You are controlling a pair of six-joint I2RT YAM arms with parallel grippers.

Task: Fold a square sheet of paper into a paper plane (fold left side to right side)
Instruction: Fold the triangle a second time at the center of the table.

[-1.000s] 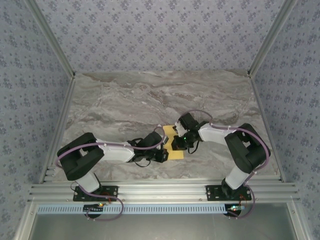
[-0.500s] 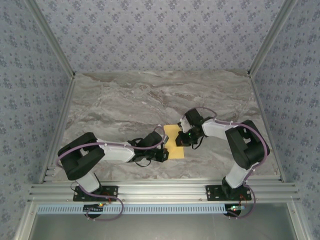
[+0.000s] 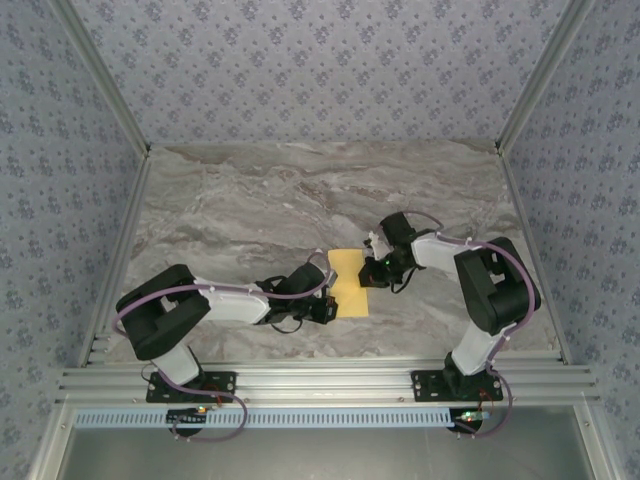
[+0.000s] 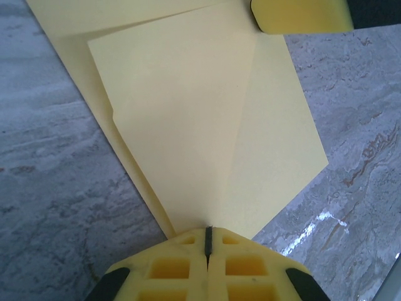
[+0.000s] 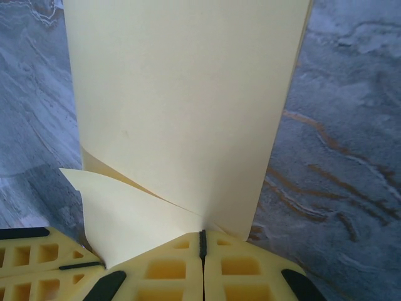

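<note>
So the biggest thing here is the grey marble table (image 3: 250,200), boxed in by walls (image 3: 320,70) covered in that little blue floral pattern, with an aluminium rail (image 3: 320,382) along the near edge.

The left arm (image 3: 225,300) reaches in low from its base toward the middle. The right arm (image 3: 490,290) is bent back over its base with the wrist pointing left.

The square sheet of paper (image 3: 347,285) lies on the table a bit nearer than centre, right between the two wrists. It's yellow and clearly already partly folded. In the left wrist view the paper (image 4: 188,125) shows overlapping layers with slanted edges that narrow down to a point at the fingers. In the right wrist view it (image 5: 188,94) runs away from the camera as a tall strip, and one small flap curls up at the lower left.

The left gripper (image 3: 327,310) sits at the sheet's near-left corner. Up close its (image 4: 208,241) jaws are pressed fully together and the paper narrows to a point at the tips, so it looks like it's pinching the sheet rather than resting on it.

Same deal with the right gripper (image 3: 372,272) at the far-right edge. It (image 5: 202,241) is closed tight, the paper's edge running into the tips, so it seems to be pinching the sheet. One of its fingers (image 4: 301,15) pokes into the top of the left wrist view, touching the sheet.
</note>
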